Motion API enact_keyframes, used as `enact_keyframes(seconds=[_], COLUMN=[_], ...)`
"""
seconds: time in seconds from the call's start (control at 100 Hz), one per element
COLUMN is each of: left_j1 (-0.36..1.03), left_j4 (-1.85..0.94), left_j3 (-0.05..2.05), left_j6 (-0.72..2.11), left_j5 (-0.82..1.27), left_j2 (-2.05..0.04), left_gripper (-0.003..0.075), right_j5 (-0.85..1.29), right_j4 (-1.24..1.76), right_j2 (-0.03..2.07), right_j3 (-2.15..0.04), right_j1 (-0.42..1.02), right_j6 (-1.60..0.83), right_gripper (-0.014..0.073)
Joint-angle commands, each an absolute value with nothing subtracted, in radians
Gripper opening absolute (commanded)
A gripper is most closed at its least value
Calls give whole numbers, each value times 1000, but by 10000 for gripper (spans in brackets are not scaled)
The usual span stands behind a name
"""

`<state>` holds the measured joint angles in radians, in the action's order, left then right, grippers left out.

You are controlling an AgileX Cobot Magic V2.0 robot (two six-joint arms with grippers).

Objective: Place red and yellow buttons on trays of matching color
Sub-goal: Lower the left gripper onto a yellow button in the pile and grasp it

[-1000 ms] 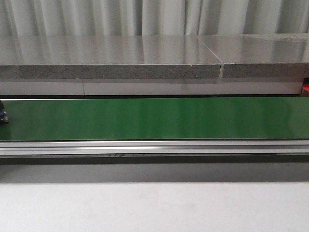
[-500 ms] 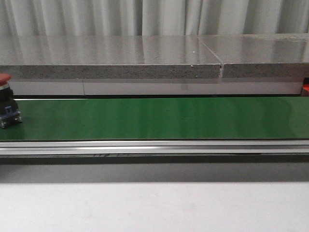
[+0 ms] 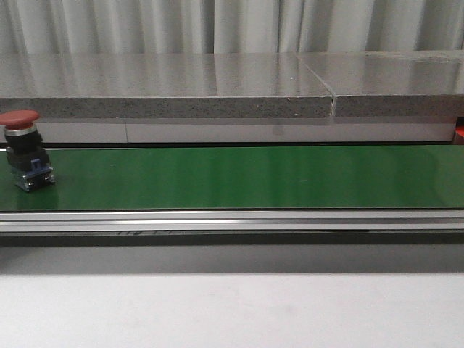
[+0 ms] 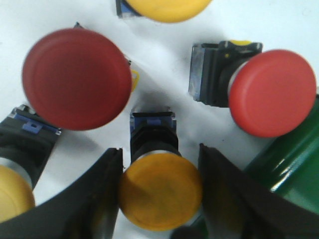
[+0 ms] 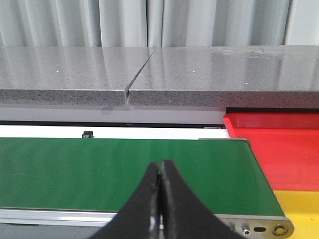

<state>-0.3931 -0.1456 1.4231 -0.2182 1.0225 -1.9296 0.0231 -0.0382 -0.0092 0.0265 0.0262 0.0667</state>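
A yellow button point(image 4: 160, 190) lies on its side on a white surface, cap toward the camera. My left gripper point(image 4: 159, 149) is shut on it, one dark finger against each side of the cap. Two red buttons point(image 4: 77, 78) point(image 4: 271, 93) and other yellow buttons point(image 4: 164, 9) lie around it. In the front view a red button point(image 3: 22, 145) stands upright at the left end of the green belt point(image 3: 239, 177). My right gripper point(image 5: 160, 164) is shut and empty above the belt. A red tray point(image 5: 279, 144) and a yellow tray point(image 5: 299, 209) sit past the belt's end.
A grey stone ledge point(image 3: 217, 83) with a seam runs behind the belt. An aluminium rail point(image 3: 232, 221) edges the belt's near side. Beside the button pile a corner of the green belt point(image 4: 286, 164) shows in the left wrist view.
The red button has come into the front view from the left edge and travelled to the right along the belt. Nothing else there has moved.
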Motion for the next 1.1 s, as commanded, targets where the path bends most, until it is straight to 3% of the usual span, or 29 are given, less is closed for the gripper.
enact_keyframes(seconds=[0.0,0.8,1.09], left_j1=[-393,-387,-268], left_j4=[-159,-129,-137], left_j3=[1453,1453,1453], left_j6=[-216,104,157], left_j5=[1031,1113,1112], left_j2=[-1870,-1589,-1579], left_gripper=[218,218,218], right_j5=[-53,-53,-53], right_j4=[-51,-51,-51], right_j2=[-21,-21,-21], right_j3=[12,12,12], right_j1=[27,27,27], right_j6=[64,64,64], right_gripper=[-67,-67,-67])
